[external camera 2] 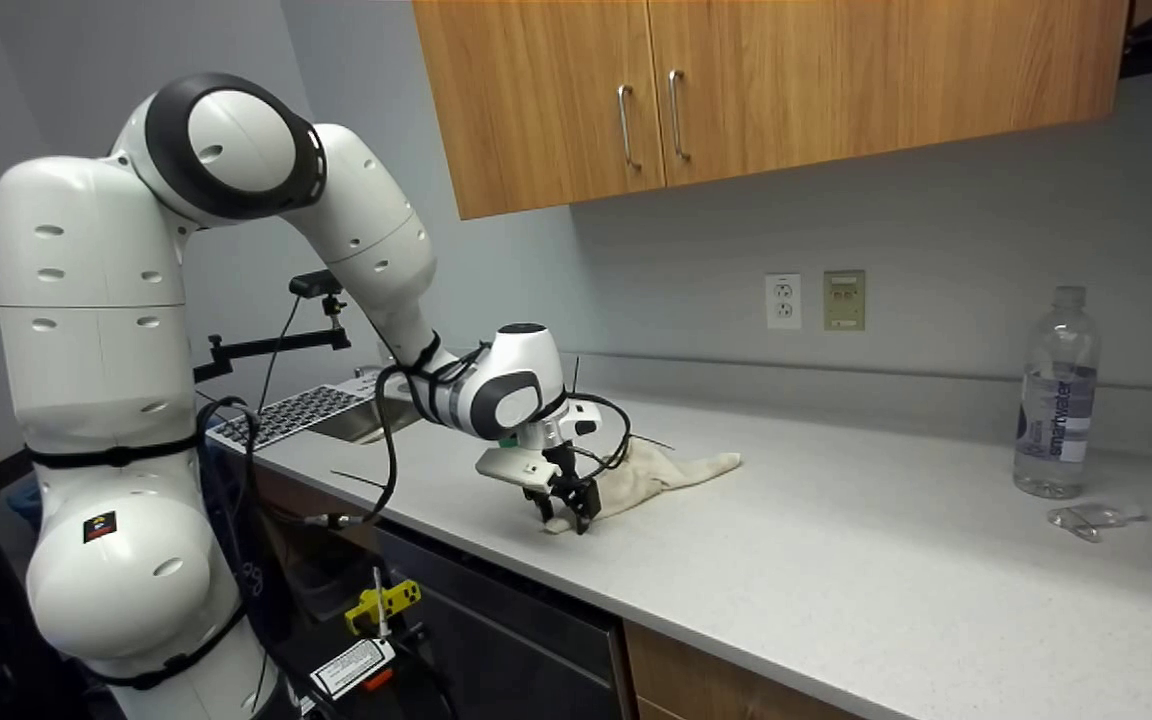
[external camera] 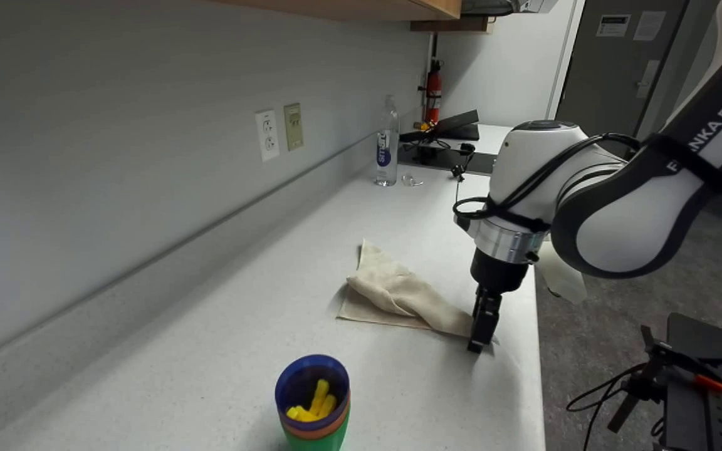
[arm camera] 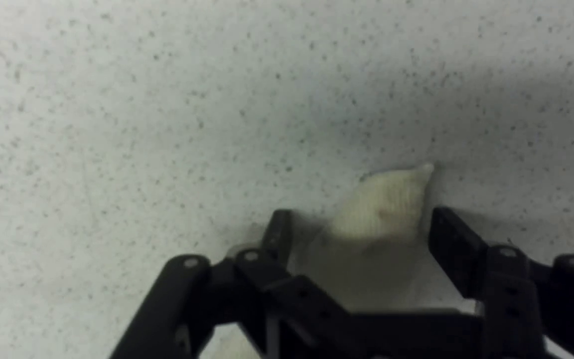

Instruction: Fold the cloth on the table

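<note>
Cloth (external camera: 398, 291) of beige colour is seen lying on the table (external camera: 242, 351), from about the middle of its width towards the front edge, and one corner (arm camera: 385, 208) of it is pointed to that edge. By its shape, the folding is judged to be at an early stage: one portion is laid over another in a loose, slanted roll, but a flat layer is left uncovered on the table, the borders are not brought together, and no neat crease can be found. Near the table's front edge, the gripper (arm camera: 360, 214) is positioned low, with its fingers (arm camera: 454, 249) directed at the table's surface. These are spread apart, and the corner is found lying between them, with a visible gap at one side; thus the cloth is not considered as grasped, although it cannot be told whether the nearer finger is touched by it. For the remaining work, it is supposed that the corner must first be pinched, then lifted, then carried in the direction of the table's back edge and put down upon the other part; afterwards the layers should be aligned and smoothed on the table. Whether a second fold is wanted is not specified by the task. By the bottle (external camera: 387, 144) at the table's back edge and the stack of cups (external camera: 317, 440) on the table, the folding should not be hindered.
</note>
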